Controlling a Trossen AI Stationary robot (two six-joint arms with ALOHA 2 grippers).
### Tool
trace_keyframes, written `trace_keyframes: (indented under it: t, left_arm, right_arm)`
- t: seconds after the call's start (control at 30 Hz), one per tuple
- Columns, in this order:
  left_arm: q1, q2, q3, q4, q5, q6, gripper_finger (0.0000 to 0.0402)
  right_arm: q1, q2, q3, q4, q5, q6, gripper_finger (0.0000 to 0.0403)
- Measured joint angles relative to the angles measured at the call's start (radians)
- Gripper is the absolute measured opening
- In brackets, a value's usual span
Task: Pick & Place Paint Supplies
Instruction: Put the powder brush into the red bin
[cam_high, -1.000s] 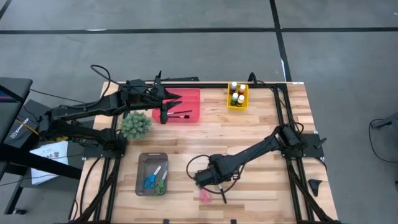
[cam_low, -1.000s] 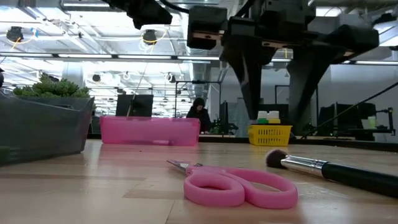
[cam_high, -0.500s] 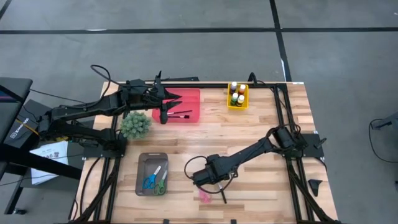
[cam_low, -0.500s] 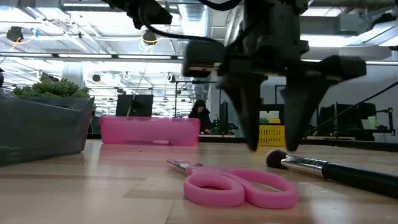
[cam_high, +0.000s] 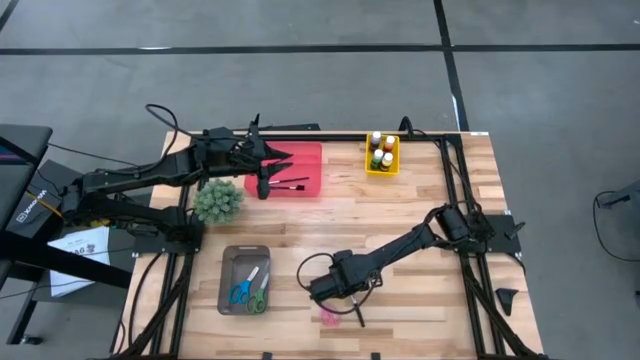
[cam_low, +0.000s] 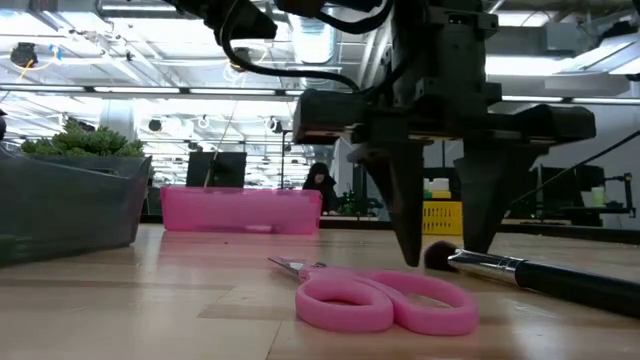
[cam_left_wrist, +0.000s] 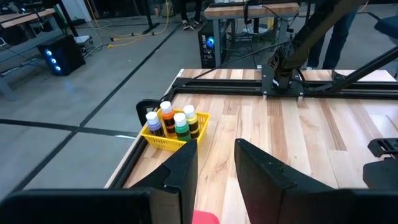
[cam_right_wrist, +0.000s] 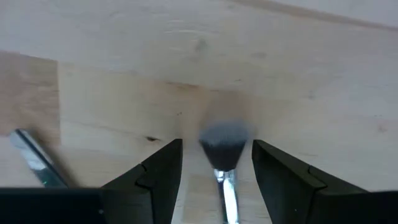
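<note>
1. Step in hand: approach for a pickup. Right gripper (cam_low: 440, 262) low over the near middle of the table (cam_high: 420, 200), fingers spread, straddling the bristle end of the paintbrush (cam_right_wrist: 222, 149) without touching it yet.
2. Paintbrush flat on the wood, dark handle trailing toward the near edge, pink scissors (cam_low: 385, 295) just beside it.
3. Next move, by judgement: descend a little, close on the metal ferrule just behind the bristles, lift level, carry toward the pink tray (cam_high: 295, 170), which already holds two brushes.
4. Left gripper (cam_left_wrist: 214, 165) parked above the pink tray, fingers apart, nothing between them.
5. Paint bottles (cam_left_wrist: 171, 121) upright in the yellow basket (cam_high: 382, 153) at the far edge.
6. Writing: a white printed sheet beside the left arm's base in the high view, too small to read; no brand legible on the bottles.
</note>
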Motion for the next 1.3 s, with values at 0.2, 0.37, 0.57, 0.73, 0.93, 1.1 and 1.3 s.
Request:
trace_keyframes:
  t: [0.2,0.37,0.57,0.73,0.93,1.1,1.3]
  left_arm:
    - [0.0,0.0,0.0,-0.001,0.0,0.0,0.01]
    - [0.0,0.0,0.0,-0.001,0.0,0.0,0.01]
    - [0.0,0.0,0.0,-0.002,0.0,0.0,0.01]
    - [0.0,0.0,0.0,-0.002,0.0,0.0,0.01]
    - [0.0,0.0,0.0,0.0,0.0,0.0,0.01]
    - [0.0,0.006,0.0,0.032,0.0,0.0,0.01]
    - [0.0,0.046,0.002,0.082,0.0,-0.012,0.01]
  right_arm:
    - [0.0,0.0,0.0,-0.005,0.013,0.008,0.0169]
    - [-0.001,0.0,0.0,-0.005,0.015,0.009,0.0114]
    - [0.0,0.0,0.0,-0.005,0.015,0.025,0.0037]
    - [0.0,-0.001,0.0,-0.005,0.032,0.027,0.001]
    - [0.001,-0.015,0.0,-0.039,0.09,0.038,0.0005]
    - [0.002,-0.115,0.0,-0.103,0.222,0.084,0.0002]
    - [-0.036,-0.299,0.0,-0.196,0.495,0.058,0.0001]
